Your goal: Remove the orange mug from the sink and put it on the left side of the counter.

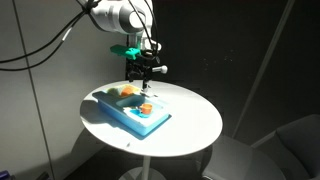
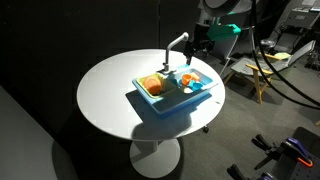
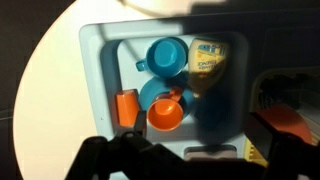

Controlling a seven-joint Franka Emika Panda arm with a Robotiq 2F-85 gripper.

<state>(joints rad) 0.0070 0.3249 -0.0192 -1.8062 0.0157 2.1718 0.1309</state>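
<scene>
In the wrist view the orange mug [image 3: 165,115] lies in the light-blue sink [image 3: 131,50], mouth towards the camera, on a blue plate. My gripper [image 3: 190,162] hangs above it, open with nothing between its dark fingers [image 3: 105,160], and the mug is just ahead of the jaws. The counter [image 3: 95,85] frames the basin. In both exterior views the gripper [image 1: 143,72] [image 2: 198,45] hovers over the blue sink unit [image 1: 150,122] [image 2: 170,103]; the mug is only a small orange spot [image 2: 186,79] there.
A blue cup [image 3: 165,55] and a yellow packet [image 3: 207,58] lie in the basin behind the mug, with an orange-red block [image 3: 126,107] at its left. A larger orange item [image 2: 152,83] sits on the unit. The grey-white faucet [image 2: 175,42] rises beside the gripper. The unit stands on a round white table [image 1: 195,125].
</scene>
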